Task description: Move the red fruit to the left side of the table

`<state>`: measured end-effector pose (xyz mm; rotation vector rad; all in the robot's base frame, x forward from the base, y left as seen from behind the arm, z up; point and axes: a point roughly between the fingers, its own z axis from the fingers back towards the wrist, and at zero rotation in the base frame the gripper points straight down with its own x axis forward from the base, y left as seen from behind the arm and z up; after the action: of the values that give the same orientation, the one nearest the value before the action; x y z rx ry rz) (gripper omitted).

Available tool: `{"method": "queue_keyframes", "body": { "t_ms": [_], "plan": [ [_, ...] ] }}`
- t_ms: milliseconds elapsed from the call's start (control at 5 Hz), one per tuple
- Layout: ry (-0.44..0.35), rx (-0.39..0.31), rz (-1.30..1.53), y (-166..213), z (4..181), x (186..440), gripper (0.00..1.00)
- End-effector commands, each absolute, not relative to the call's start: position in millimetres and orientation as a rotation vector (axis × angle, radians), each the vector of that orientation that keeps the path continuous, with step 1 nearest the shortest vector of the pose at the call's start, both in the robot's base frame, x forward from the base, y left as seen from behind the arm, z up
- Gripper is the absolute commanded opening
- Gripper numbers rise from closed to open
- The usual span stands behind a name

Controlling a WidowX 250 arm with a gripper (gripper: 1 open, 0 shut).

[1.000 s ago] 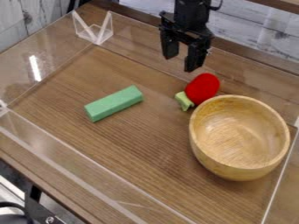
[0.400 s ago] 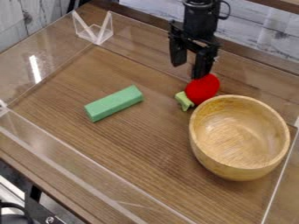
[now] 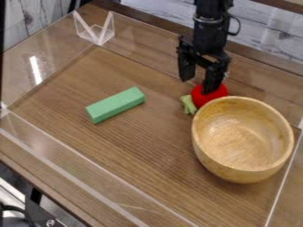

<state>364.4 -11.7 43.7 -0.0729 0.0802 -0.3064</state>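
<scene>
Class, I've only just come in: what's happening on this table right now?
A single robot arm has its pincer open, pointing straight down by the red fruit, with only the right finger at it and not closed on it. The fruit sits on the table against the rim of the wooden bowl, on the right side. A green block lies further left. The fruit has not yet been carried to the left side.

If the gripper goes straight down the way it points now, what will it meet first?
Most likely the red fruit: the open gripper hangs with its right finger at it, pointing down. The table comes next. Depth is hard to judge from this single view.
</scene>
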Motion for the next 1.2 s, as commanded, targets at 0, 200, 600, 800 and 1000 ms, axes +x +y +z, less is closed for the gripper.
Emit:
{"method": "queue_keyframes", "body": {
  "t_ms": [0, 200, 600, 800, 1000],
  "plan": [
    [0.055, -0.067, -0.295, -10, 48.3, 365, 0.0],
    [0.044, -0.07, -0.298, -2, 64.0, 361, 0.0],
    [-0.067, -0.068, -0.28, 22, 126.7, 356, 0.0],
    [-0.101, -0.057, -0.235, 48, 143.8, 358, 0.0],
    [-0.097, -0.056, -0.2, 70, 145.0, 349, 0.0]
  ]
}}
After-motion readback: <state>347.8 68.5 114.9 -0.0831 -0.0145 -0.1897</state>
